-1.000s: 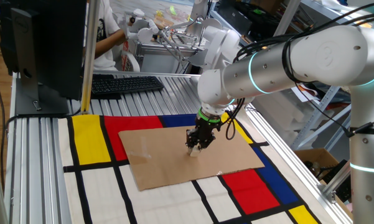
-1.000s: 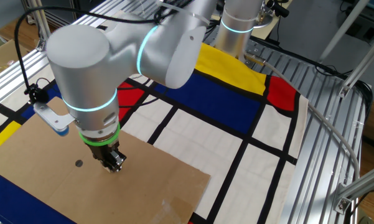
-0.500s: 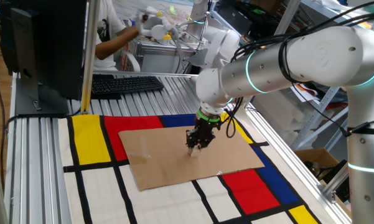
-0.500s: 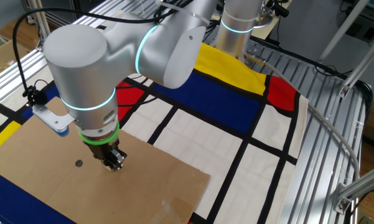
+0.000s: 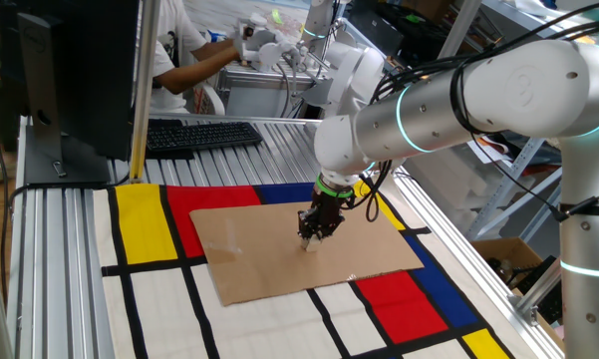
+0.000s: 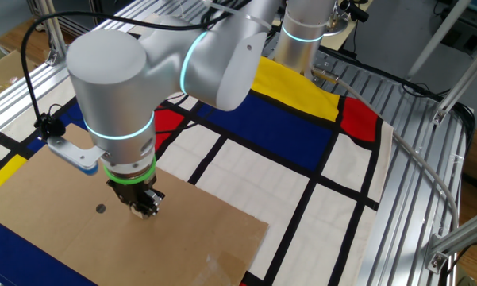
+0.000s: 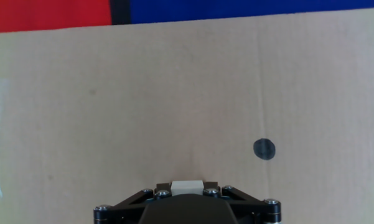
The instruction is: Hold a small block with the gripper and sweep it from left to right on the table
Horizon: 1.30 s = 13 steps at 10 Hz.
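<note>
My gripper (image 5: 311, 235) is a black claw with a green ring. It points down onto the brown cardboard sheet (image 5: 259, 254) on the table. It is shut on the small block (image 7: 187, 185), a pale beige cube that shows between the two jaws in the hand view, pressed to the cardboard. In the other fixed view the gripper (image 6: 148, 206) stands on the cardboard (image 6: 55, 238), and the block is hidden under the fingers. A small dark dot mark (image 7: 264, 149) lies on the cardboard, ahead and right of the block in the hand view; it also shows in the other fixed view (image 6: 100, 209).
The cardboard lies on a mat of red (image 5: 214, 197), yellow (image 5: 143, 219), blue and white rectangles on aluminium slats (image 5: 55, 259). A keyboard (image 5: 201, 134) and a monitor (image 5: 70, 70) stand at the back left. A person works behind the table.
The arm has shifted only slightly. The gripper stays shut on the block at nearly the same spot on the cardboard. The person behind has moved their arms.
</note>
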{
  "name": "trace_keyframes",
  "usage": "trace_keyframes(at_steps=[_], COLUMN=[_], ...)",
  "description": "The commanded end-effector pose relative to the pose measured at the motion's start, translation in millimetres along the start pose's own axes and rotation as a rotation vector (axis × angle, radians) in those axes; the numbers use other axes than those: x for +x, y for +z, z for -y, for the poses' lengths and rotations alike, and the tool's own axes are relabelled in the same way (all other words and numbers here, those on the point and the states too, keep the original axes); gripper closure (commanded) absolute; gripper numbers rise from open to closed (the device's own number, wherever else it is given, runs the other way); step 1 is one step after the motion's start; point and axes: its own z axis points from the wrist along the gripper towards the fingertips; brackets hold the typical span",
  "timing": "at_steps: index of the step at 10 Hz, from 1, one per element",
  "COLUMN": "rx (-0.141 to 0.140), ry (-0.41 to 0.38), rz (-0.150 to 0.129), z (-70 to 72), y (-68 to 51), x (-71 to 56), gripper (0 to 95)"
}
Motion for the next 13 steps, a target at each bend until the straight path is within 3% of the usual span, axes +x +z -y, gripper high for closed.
trace_keyframes(at_steps=[1, 13], rx=[0.000, -0.041], ry=[-0.009, 0.004], rz=[0.002, -0.010], z=[0.5, -0.7], y=[0.1, 1.7], x=[0.1, -0.4], gripper=[95.0, 95.0])
